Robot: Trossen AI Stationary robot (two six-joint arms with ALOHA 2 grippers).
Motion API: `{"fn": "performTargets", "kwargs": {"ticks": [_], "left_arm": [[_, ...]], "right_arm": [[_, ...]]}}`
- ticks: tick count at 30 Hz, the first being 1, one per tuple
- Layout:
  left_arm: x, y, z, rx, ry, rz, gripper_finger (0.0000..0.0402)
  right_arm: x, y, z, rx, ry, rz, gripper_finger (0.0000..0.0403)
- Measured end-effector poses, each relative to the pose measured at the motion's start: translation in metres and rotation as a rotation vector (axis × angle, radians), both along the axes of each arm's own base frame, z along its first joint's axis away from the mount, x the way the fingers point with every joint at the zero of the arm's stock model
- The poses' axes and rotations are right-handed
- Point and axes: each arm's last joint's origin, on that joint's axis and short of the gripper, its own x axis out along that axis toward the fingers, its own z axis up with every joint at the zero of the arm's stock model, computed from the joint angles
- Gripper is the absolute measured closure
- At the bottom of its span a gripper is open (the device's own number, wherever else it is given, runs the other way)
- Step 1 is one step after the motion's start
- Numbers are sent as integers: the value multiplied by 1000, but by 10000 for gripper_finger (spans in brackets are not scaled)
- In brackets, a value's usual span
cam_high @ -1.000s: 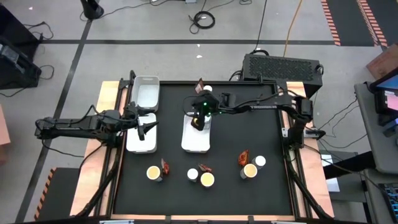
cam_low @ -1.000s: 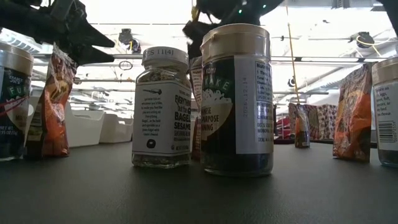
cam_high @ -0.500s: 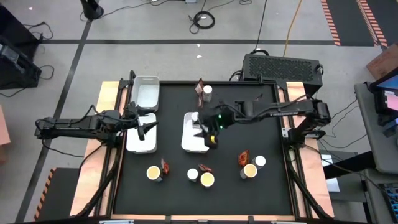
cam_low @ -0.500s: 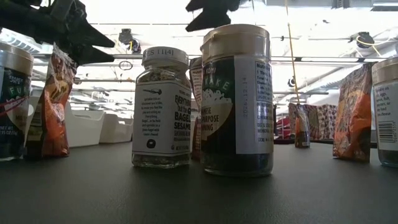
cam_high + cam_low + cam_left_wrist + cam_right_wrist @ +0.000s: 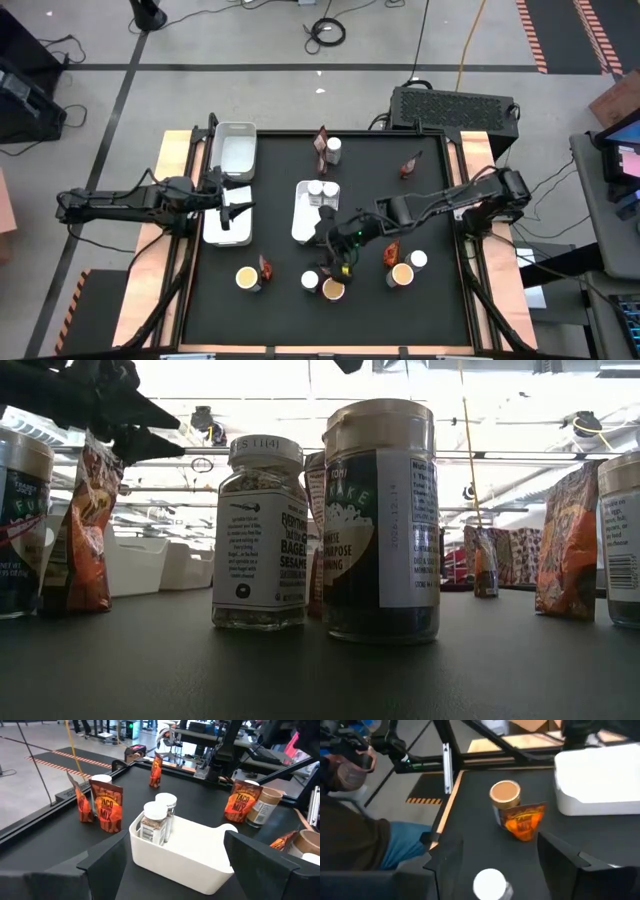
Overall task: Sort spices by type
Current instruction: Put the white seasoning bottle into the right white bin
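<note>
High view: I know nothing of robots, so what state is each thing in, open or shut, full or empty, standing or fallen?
left end effector: open, empty, over the left side of the table.
right end effector: open, empty, above the front row.
middle tray: holds two jars.
white-capped jars: upright, capped.
far tray: empty.
taco packet: standing upright.

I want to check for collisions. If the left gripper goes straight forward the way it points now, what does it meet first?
Most likely the white tray straight ahead of the open left gripper, with two white-capped jars standing in it. Depth is uncertain.
</note>
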Motion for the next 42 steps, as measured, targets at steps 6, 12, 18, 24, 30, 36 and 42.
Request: {"fn": "performTargets", "kwargs": {"ticks": [6, 12, 18, 24, 30, 36, 42], "left_arm": [[1, -2, 1, -12, -14, -56, 75], [1, -3, 2, 0, -20, -101, 75], [1, -4, 1, 6, -11, -152, 75], [1, -4, 1, 22, -9, -161, 75], [1, -4, 0, 27, 9, -162, 75], [1, -4, 0, 27, 11, -162, 75], [1, -4, 0, 27, 11, -162, 75]], "right_arm": [[15, 36, 15, -75, 88, 0, 193], [42, 59, 1, -214, 249, -17, 193], [67, 69, -41, -321, 350, 54, 193], [71, 67, -59, -353, 419, 69, 193], [69, 66, -60, -374, 432, 88, 193], [67, 67, -64, -372, 455, 158, 172], [68, 67, -64, -359, 446, 143, 122]]}}
